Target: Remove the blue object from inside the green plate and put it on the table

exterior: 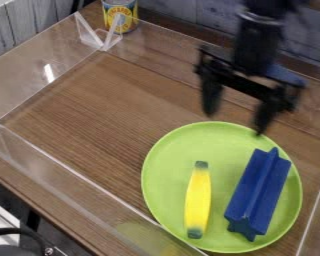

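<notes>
The blue object (259, 190), a grooved royal-blue block, lies on the right side of the green plate (170, 165), pointing roughly toward the far right. A slim yellow banana-shaped piece (198, 198) lies beside it, near the plate's middle. My gripper (239, 107) hangs open above the plate's far edge, slightly blurred, with its dark fingers (211, 97) pointing down and nothing between them. It is above and a little behind the blue object, not touching it.
The brown wood-grain table (96, 110) is fenced by clear acrylic walls (49, 165). A yellow-and-white can (117, 14) stands outside the wall at the far left. A clear bracket (93, 35) sits in the far-left corner.
</notes>
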### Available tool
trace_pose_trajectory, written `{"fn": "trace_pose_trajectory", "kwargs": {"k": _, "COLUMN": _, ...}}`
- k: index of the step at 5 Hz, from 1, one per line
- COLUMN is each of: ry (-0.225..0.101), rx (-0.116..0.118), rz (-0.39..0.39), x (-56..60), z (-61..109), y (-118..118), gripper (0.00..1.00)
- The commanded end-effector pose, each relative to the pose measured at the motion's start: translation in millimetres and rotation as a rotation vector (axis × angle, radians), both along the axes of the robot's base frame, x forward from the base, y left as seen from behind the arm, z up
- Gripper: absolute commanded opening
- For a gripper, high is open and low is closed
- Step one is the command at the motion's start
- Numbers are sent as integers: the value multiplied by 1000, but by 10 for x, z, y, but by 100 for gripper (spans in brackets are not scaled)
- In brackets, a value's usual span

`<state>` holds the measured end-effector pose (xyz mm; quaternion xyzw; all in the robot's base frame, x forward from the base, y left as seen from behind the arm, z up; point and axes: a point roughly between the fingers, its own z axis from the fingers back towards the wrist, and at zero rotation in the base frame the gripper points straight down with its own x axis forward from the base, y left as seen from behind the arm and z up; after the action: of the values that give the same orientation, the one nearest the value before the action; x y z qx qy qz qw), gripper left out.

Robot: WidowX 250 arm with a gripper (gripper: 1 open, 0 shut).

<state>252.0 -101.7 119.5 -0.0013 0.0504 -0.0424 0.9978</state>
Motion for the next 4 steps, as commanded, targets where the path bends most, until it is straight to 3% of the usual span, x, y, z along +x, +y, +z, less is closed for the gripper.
{"fn": "trace_pose_trajectory", "kwargs": {"k": 1, "ry": -65, "rx": -25, "rz": -36, "x": -59, "z": 142, "y": -352, "gripper": 100}}
{"fn": "trace_pose_trajectory", "kwargs": {"k": 2, "ry": -73, "rx": -29, "rz": -13, "x": -153, "z": -40, "y": -428, "gripper": 100}}
{"fn": "trace_pose_trajectory", "kwargs": {"k": 3, "ry": -88, "rx": -30, "rz": 14, "x": -198, "z": -248, "y": -354, "gripper": 100}}
{"fn": "trace_pose_trajectory", "kwargs": {"k": 4, "ry": -102, "rx": -25, "rz": 51, "x": -213, "z": -231, "y": -297, "gripper": 100}}
